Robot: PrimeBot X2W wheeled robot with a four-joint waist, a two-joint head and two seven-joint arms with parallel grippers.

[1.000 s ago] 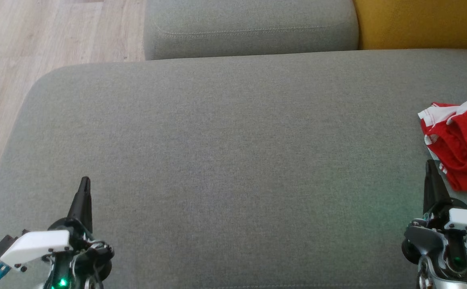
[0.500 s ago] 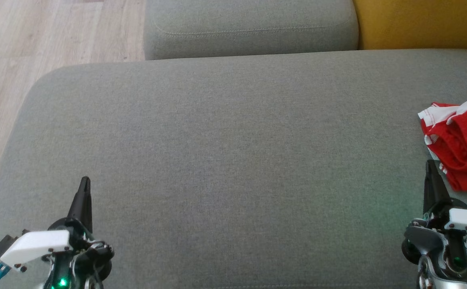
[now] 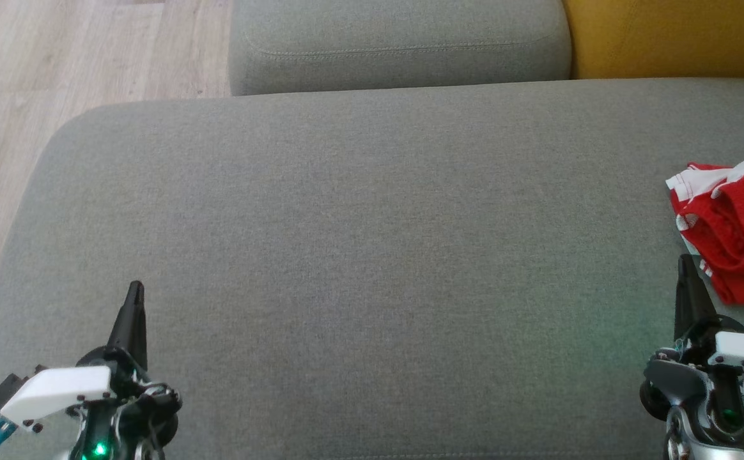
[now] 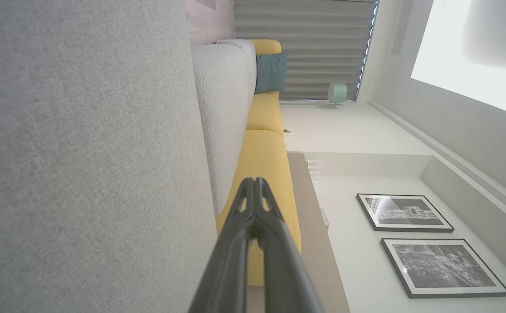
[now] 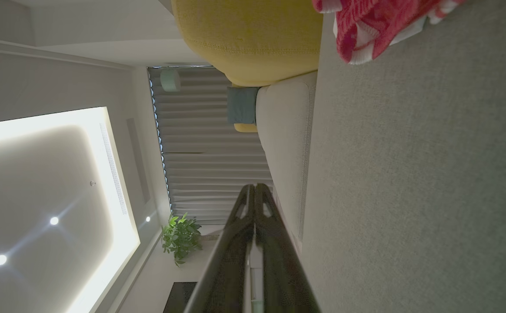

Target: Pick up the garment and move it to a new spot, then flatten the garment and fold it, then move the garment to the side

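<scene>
Floor: we see pale wood floor [image 3: 59, 76] at the far left, past the seat's rounded corner.
Left gripper: the left gripper [image 3: 134, 289] sits low at the left over the seat. Its two dark fingers are pressed together to the tip and grip nothing. The left wrist view shows the same closed pair alongside the grey upholstery.
Seat: the grey sofa seat [image 3: 359, 243] spans the width between the two grippers. Behind it are a grey back cushion [image 3: 397, 45] and, to the right, a yellow cushion [image 3: 672, 35].
Right gripper: the right gripper [image 3: 684, 262] sits low at the right, fingers closed together and empty. Its tip is just beside the cloth's near edge; we cannot tell whether it touches.
Garment: the garment [image 3: 739, 230] lies on the seat's right side, cut off by the picture's edge. It is rumpled in soft folds with white trim at its upper left, and neither gripper holds it.
Step in hand: we judge that neither arm is working the cloth. The scene fits a bunched garment waiting to be lifted to a new spot. It also fits one already set off to the side. Too much of it is out of frame for us to settle which.
Next move: we name none outright. Any grasp would need the jaws parted first, and the right gripper is the nearer one.
</scene>
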